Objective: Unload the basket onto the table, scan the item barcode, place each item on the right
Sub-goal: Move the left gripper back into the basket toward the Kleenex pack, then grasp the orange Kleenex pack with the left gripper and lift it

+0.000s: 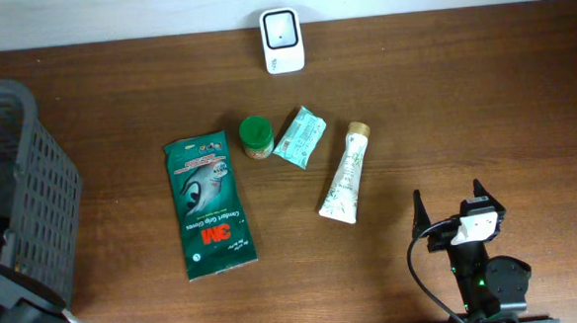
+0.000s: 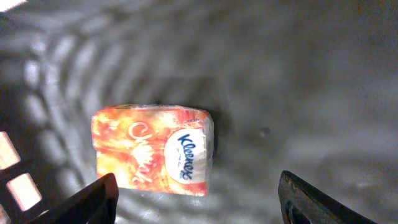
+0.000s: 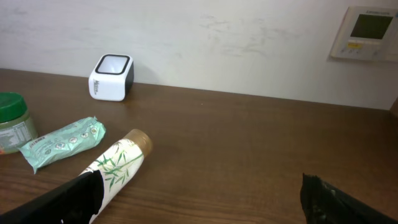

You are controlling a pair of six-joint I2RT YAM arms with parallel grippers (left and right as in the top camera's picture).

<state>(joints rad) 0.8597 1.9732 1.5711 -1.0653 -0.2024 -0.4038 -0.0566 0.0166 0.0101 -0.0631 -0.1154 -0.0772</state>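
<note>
An orange Kleenex tissue pack (image 2: pixel 152 148) lies flat on the grey floor of the basket (image 1: pixel 22 175). My left gripper (image 2: pixel 198 199) hangs just above and in front of it, jaws wide apart with nothing between them. In the overhead view the left gripper is hidden down in the basket. The white barcode scanner (image 1: pixel 282 40) stands at the table's far edge and also shows as a scanner (image 3: pixel 112 76) against the wall. My right gripper (image 1: pixel 449 201) rests open at the front right, holding nothing. No barcode shows on any item but the green-lidded jar.
On the wooden table lie a green 3M glove pack (image 1: pixel 207 205), a green-lidded jar (image 1: pixel 257 136), a teal packet (image 1: pixel 299 137) and a white bamboo-print tube (image 1: pixel 345 173). The tube (image 3: pixel 118 168) is just left of my right gripper's left finger.
</note>
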